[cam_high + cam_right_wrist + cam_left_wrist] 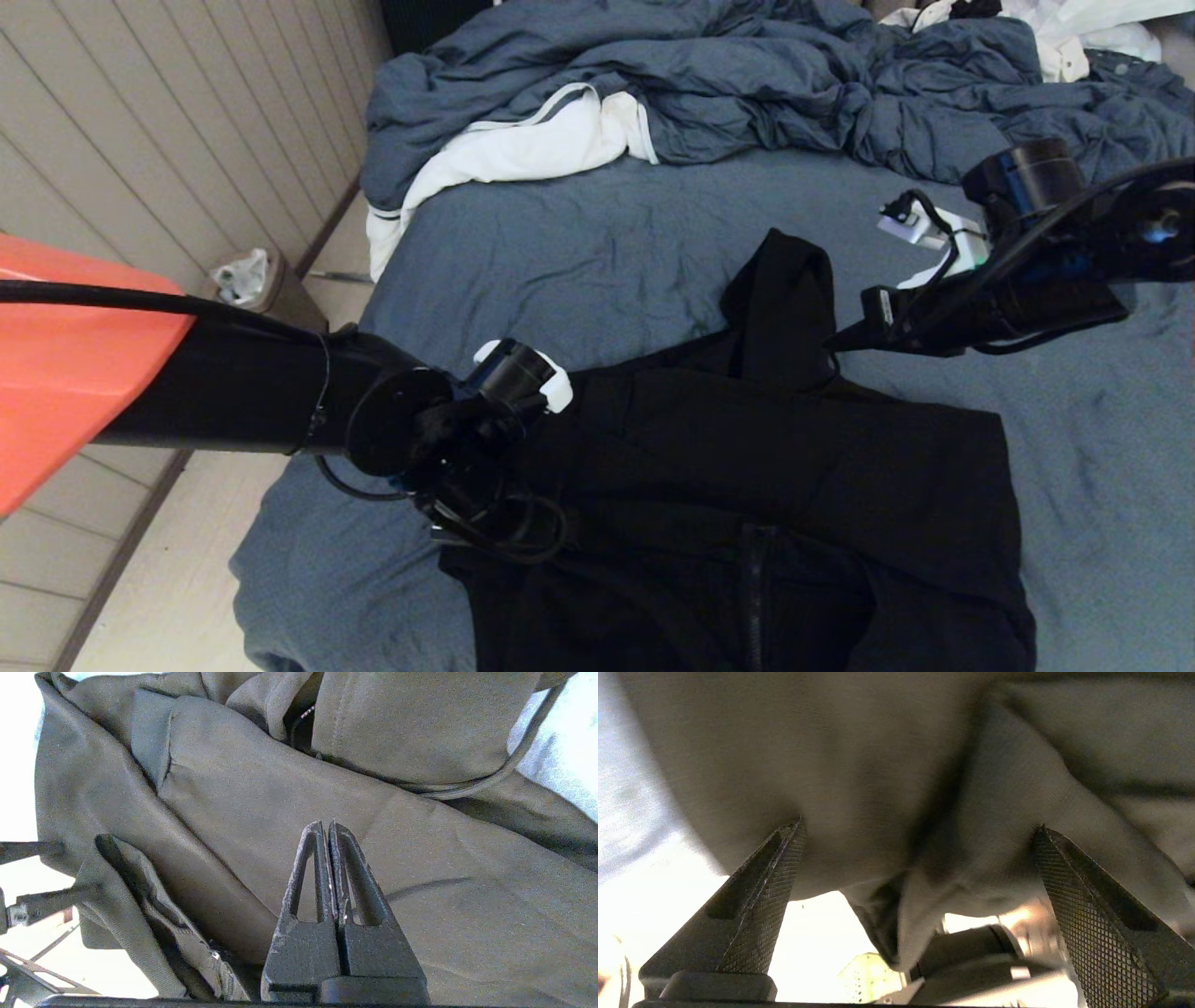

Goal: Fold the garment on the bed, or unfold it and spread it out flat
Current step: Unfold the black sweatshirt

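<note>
The large black zip-front hoodie of soft matte fabric [775,495] is lying partly folded on the near part of the wide bed with its wrinkled blue-grey sheet [579,243]. The left gripper [920,833] is hanging over the hoodie's left edge with its jaws spread wide, gripping nothing. The right gripper [325,828] is hovering above the fabric near the hood, fingers pressed together and empty.

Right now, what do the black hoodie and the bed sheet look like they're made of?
Black zip-front hoodie: soft matte knit, probably cotton-blend fleece; it drapes in thick folds without sheen, and the right wrist view shows fine weave and stitched seams. Blue-grey bed sheet: thin woven fabric, likely cotton; faintly heathered with shallow wrinkles. Exact fibre cannot be told.
</note>
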`<state>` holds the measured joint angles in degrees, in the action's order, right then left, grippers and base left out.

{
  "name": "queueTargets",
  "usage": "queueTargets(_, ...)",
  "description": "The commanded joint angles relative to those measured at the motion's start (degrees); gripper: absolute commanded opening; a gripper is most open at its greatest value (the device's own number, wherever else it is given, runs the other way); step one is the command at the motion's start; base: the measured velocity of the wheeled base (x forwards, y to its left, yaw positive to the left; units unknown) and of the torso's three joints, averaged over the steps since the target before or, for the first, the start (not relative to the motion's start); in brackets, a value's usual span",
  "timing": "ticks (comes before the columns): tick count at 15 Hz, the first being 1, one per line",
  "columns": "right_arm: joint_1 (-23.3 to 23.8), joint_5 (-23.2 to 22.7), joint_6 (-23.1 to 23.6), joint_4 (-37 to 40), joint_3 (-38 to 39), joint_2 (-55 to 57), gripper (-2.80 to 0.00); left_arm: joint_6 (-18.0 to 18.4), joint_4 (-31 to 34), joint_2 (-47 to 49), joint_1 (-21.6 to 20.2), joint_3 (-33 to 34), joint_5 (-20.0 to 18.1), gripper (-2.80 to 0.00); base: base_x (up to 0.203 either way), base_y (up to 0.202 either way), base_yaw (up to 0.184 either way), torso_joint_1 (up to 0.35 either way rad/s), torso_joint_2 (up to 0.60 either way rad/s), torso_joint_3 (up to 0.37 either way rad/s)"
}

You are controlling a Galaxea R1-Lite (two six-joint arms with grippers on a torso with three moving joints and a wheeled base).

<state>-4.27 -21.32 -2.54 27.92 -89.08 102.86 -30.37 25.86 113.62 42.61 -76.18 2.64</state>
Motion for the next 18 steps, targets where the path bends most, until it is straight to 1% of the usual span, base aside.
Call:
queueTargets(1, 0.0, -0.1, 0.0, 0.2, 0.0, 0.1, -2.8, -1.9, 0.9, -0.2, 0.3, -0.5, 1.6, 0.0, 0.0, 0.0, 0.0, 0.0, 0.0, 0.0)
queueTargets(5, 0.2, -0.1, 0.4, 0.1, -0.2, 0.0, -2.8, -4.2, 2.3, -0.8, 1.1, -1.6, 2.2, 0.0, 0.0, 0.0, 0.0, 0.0, 0.0, 0.0)
queueTargets(6, 0.2, -0.1, 0.5, 0.1, -0.2, -0.1, -2.8, -4.9, 4.9, -1.1, 1.2, -3.1, 3.4, 0.0, 0.0, 0.0, 0.0, 0.0, 0.0, 0.0)
queueTargets(7, 0.2, -0.1, 0.5, 0.1, -0.2, -0.1, -2.8, -5.6, 8.2, -1.2, 1.2, -4.8, 5.2, 0.0, 0.0, 0.0, 0.0, 0.0, 0.0, 0.0)
queueTargets(8, 0.2, -0.2, 0.5, 0.2, -0.2, -0.1, -2.8, -6.1, 10.2, -1.2, 1.8, -5.6, 7.1, 0.0, 0.0, 0.0, 0.0, 0.0, 0.0, 0.0)
queueTargets(10, 0.2, -0.2, 0.5, 0.2, -0.2, -0.2, -2.8, -9.2, 12.4, -1.0, 3.6, -6.3, 8.8, 0.0, 0.0, 0.0, 0.0, 0.0, 0.0, 0.0)
queueTargets(13, 0.2, -0.2, 0.5, 0.2, -0.2, -0.2, -2.8, -12.1, 16.8, -1.2, 4.5, -9.7, 8.7, 0.0, 0.0, 0.0, 0.0, 0.0, 0.0, 0.0)
queueTargets(15, 0.2, -0.2, 0.6, 0.2, -0.2, -0.4, -2.8, -12.8, 18.8, -1.4, 5.2, -11.6, 8.4, 0.0, 0.0, 0.0, 0.0, 0.0, 0.0, 0.0)
queueTargets(16, 0.2, -0.2, 0.6, 0.1, -0.2, -0.4, -2.8, -13.7, 19.9, -1.5, 5.2, -13.1, 8.4, 0.0, 0.0, 0.0, 0.0, 0.0, 0.0, 0.0)
queueTargets(18, 0.3, -0.2, 0.6, 0.2, -0.3, -0.6, -2.8, -14.8, 23.3, -1.1, 5.3, -15.6, 8.4, 0.0, 0.0, 0.0, 0.0, 0.0, 0.0, 0.0)
